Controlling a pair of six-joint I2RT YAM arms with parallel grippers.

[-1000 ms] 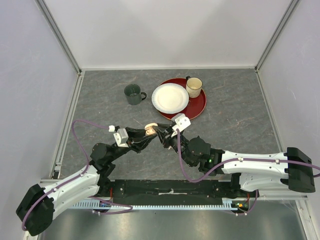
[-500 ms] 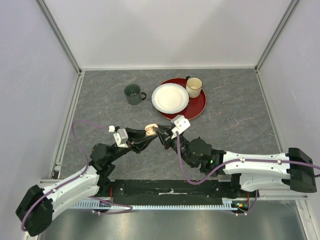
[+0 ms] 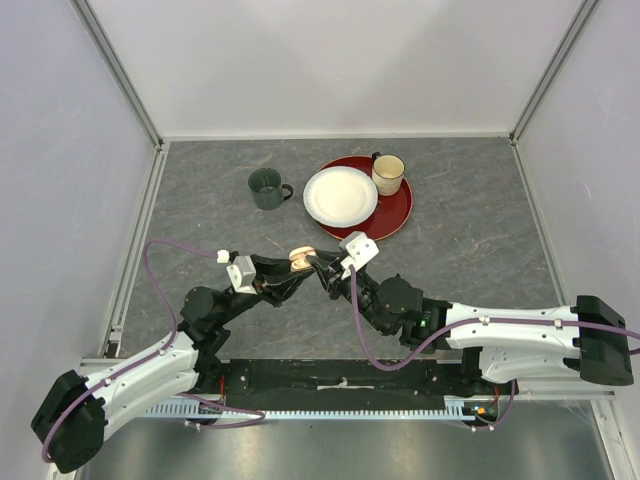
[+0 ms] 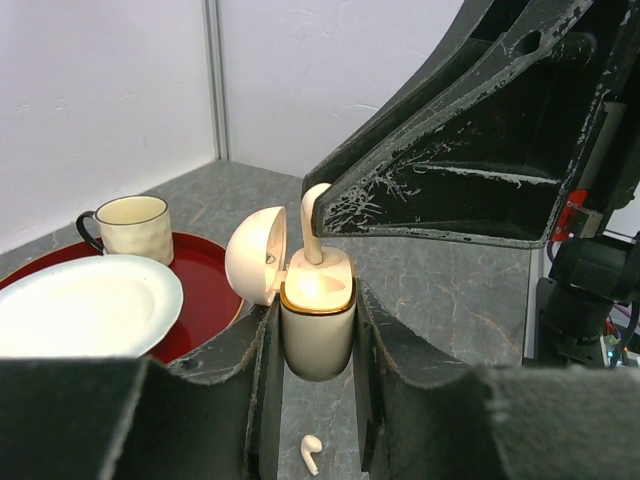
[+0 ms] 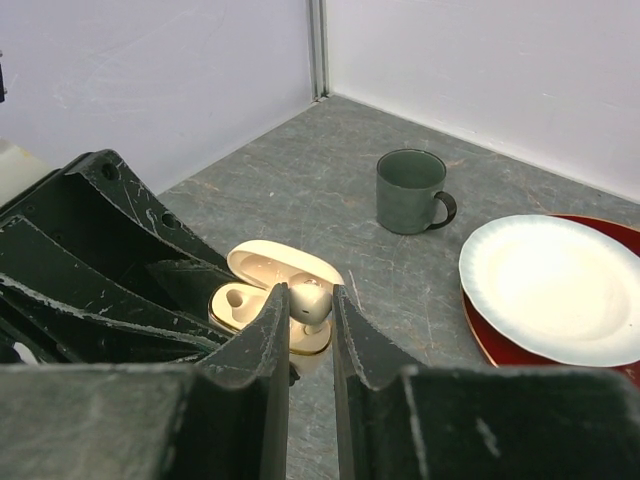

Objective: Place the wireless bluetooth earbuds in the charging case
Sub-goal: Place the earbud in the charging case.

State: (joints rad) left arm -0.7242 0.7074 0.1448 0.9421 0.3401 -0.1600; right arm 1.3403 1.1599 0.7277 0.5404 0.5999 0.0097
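Charging case [image 4: 317,335], cream with a gold rim, stands upright in the left hand [image 4: 314,300], whose two fingers are closed narrow against its sides. Its lid [image 4: 255,255] is swung open toward 9 o'clock in the left wrist view. In the top view the left hand [image 3: 292,268] reaches in toward 2 o'clock and carries the case [image 3: 300,258] above the bench [image 3: 200,200], near its middle.

One pale earbud [image 4: 313,225] is at the mouth of the case, its lower end in the opening and its stem rising toward 12 o'clock, where it goes behind a finger of the right hand. From the right wrist view the right hand [image 5: 309,300] is closed tight on this earbud [image 5: 308,296], pinching it at the very fingertips, directly over the case [image 5: 262,300]. In the top view the right hand [image 3: 318,264] comes in toward 10 o'clock and meets the left hand over the case.

A second earbud [image 4: 311,453], white, lies loose on the bench at 6 o'clock of the case in the left wrist view, apart from both hands.

Farther back, a green mug [image 3: 266,187] stands at 11 o'clock of the case. At 1 o'clock a white plate [image 3: 340,195] rests on a red tray [image 3: 395,215], with a cream mug [image 3: 388,174] on the tray just beside the plate.
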